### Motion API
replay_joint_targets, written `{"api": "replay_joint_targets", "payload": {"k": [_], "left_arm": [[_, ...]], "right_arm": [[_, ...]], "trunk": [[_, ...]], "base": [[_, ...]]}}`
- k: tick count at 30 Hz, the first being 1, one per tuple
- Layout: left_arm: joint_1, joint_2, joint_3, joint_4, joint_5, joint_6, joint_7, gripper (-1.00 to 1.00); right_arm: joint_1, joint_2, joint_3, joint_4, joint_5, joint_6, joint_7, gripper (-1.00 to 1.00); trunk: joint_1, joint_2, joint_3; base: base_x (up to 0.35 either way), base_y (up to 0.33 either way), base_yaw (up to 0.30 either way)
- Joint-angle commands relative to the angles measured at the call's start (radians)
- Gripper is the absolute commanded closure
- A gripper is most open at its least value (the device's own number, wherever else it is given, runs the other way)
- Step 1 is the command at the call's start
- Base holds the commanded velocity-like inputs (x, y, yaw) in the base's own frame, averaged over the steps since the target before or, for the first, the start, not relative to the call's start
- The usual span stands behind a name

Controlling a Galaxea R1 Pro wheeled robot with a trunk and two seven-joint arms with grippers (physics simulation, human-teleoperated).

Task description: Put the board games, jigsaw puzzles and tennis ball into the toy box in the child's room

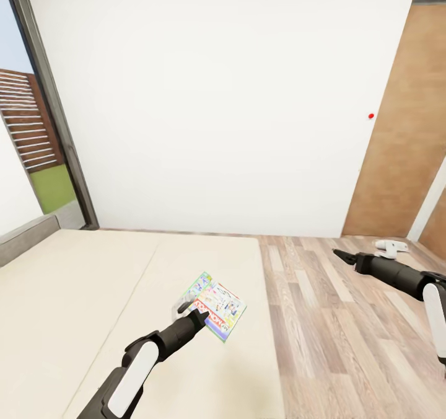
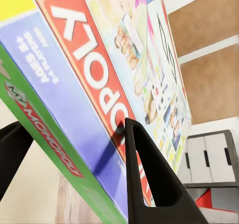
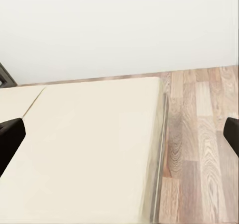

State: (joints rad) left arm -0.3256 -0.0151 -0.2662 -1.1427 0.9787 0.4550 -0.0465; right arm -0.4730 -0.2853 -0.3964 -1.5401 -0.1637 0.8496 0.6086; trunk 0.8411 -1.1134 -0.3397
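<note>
Left tool (image 1: 193, 315) clamped green Monopoly game (image 1: 214, 304), lifted tilted above bed (image 1: 74, 307). Right tool (image 1: 339, 255) empty, spread apart over floor (image 1: 334, 332). Judged: one bed game grabbed, not yet boxed; toy box, tabletop, other toys unseen, remainder pending.

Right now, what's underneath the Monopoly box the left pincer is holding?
The Monopoly box is gripped by the left pincer above the cream bed, near its edge by the wood floor. The patch of bed directly below the box is covered from view.
</note>
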Motion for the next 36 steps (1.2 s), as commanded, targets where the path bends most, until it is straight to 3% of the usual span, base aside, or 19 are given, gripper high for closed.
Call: {"api": "replay_joint_targets", "payload": {"k": [1,11,36], "left_arm": [[0.000,0.000,0.001,-0.001,0.005,0.004,-0.001,1.00],[-0.001,0.000,0.001,-0.001,0.005,0.004,-0.002,1.00],[0.000,0.000,0.001,-0.002,0.004,0.004,-0.002,1.00]], "right_arm": [[-0.001,0.000,-0.001,-0.001,-0.005,0.007,0.000,-1.00],[0.002,0.000,-0.008,-0.019,-0.006,0.007,0.001,-1.00],[0.010,0.000,-0.009,-0.022,-0.007,0.006,0.002,-1.00]], "trunk": [[-0.004,0.006,0.002],[-0.042,0.076,0.033],[-0.138,0.251,0.112]], "base": [[0.000,0.000,-0.281],[0.000,0.000,-0.217],[0.000,0.000,-0.016]]}}
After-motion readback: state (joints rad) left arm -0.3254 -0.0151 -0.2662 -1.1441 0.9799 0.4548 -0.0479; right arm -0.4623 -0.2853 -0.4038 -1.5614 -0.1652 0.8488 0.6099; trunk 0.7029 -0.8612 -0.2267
